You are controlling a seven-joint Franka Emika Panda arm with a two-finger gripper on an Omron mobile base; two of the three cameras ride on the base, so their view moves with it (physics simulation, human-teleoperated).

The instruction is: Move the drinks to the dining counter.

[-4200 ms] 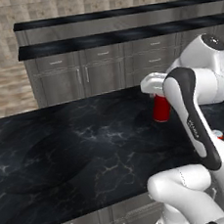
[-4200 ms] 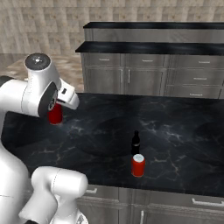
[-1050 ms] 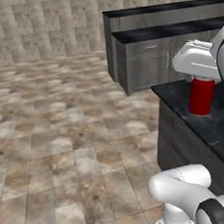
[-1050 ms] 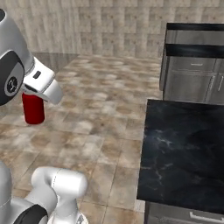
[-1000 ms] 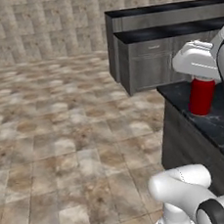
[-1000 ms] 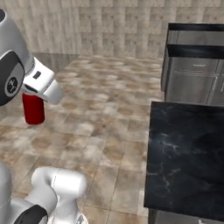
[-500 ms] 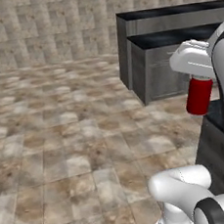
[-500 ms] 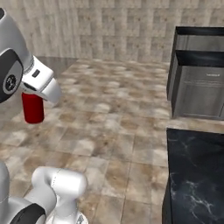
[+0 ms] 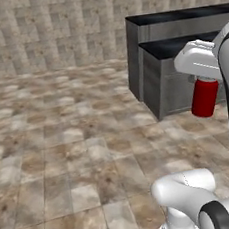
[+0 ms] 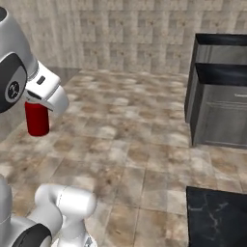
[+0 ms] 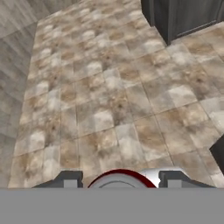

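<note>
A red can (image 9: 204, 98) hangs upright in mid-air above the tiled floor, with my gripper (image 9: 204, 82) shut on its upper part. From the other side the can (image 10: 37, 119) shows below the white hand at the left. In the hand view its red rim and silvery top (image 11: 120, 180) sit between my two dark fingertips (image 11: 69, 179). The dining counter (image 9: 150, 74), two-level with glossy black tops and grey sides, stands ahead to the right, its near end facing me. It appears again at the right (image 10: 214, 111) and at the top right of the hand view (image 11: 183, 17).
A black white-veined block top (image 10: 217, 219) lies at the lower right corner. Brown and beige floor tiles (image 9: 64, 142) stretch wide ahead and to the left, up to a stone-tiled back wall (image 9: 52, 33). A grey surface (image 11: 11, 87) borders the floor at the left.
The whole picture has shifted as the base moved: the black block has slid off to the right and more floor shows. The can stays in the gripper's hold.
</note>
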